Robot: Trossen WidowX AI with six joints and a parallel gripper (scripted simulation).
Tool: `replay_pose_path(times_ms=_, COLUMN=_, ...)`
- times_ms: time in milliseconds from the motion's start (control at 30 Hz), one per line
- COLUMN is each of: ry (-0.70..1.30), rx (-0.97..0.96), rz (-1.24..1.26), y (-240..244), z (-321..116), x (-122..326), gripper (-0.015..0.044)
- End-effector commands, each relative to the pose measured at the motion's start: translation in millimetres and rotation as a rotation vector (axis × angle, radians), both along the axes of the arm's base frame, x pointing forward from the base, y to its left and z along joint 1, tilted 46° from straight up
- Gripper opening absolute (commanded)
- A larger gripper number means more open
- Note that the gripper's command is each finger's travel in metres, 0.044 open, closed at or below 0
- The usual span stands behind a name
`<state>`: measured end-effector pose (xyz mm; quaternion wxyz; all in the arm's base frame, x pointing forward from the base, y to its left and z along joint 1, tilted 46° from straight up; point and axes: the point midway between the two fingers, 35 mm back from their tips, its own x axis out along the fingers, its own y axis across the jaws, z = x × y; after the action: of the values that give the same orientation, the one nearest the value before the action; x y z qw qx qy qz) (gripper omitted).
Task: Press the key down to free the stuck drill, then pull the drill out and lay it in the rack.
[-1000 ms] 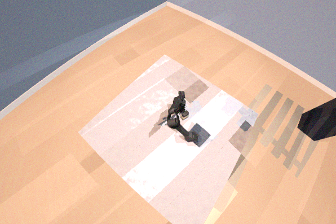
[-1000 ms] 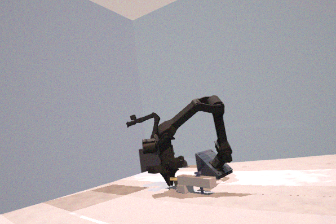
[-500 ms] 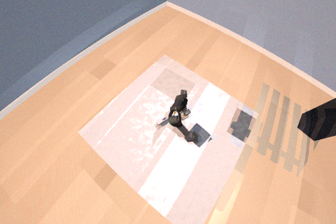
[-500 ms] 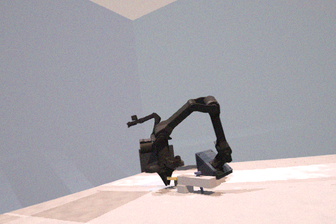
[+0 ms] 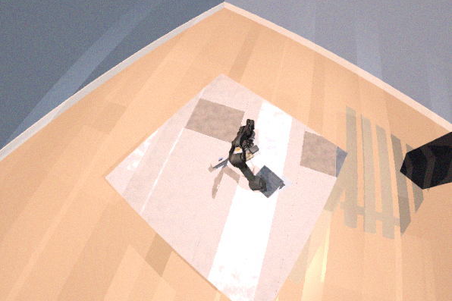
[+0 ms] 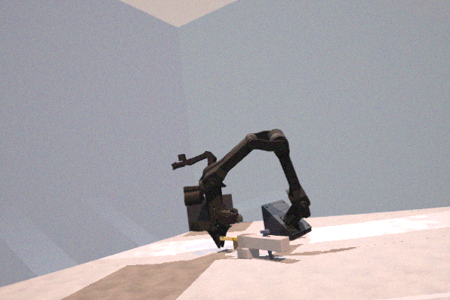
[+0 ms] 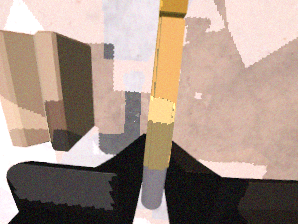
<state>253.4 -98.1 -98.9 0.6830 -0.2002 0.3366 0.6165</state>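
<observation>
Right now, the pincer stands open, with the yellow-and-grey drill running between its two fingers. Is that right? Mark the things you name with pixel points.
Not quite: the pincer (image 6: 220,245) (image 7: 154,139) is shut on the drill (image 6: 228,239) (image 7: 167,65), not open. The wrist view shows it, with the fingers drawn in close on both sides. The yellow-and-grey drill does run between the two fingers.

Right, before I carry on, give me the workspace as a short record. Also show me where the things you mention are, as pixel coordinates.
Jaws: shut on the drill, near its grey end
Drill (image 6: 226,239) (image 7: 167,55): yellow and orange, roughly level, between jaws and block
Block (image 6: 263,242): pale, beside the jaws
Blue pin (image 5: 220,159) (image 6: 265,232): shows above the block
Tan piece (image 5: 249,156) (image 7: 22,65): probably the rack, drill not in it
Drill fully free: cannot tell
Left to do: lay drill in rack
</observation>
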Motion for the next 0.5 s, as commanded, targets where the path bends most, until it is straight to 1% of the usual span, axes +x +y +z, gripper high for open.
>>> replay_pose_path(times_ms=0, ry=-0.004, rx=-0.007, rz=0.002, y=-7.9, z=-4.7, x=-0.4, gripper=0.0000)
replay_pose_path(times_ms=467, ry=-0.004, rx=-0.006, rz=0.002, y=-8.6, z=4.0, x=-1.5, gripper=0.0000)
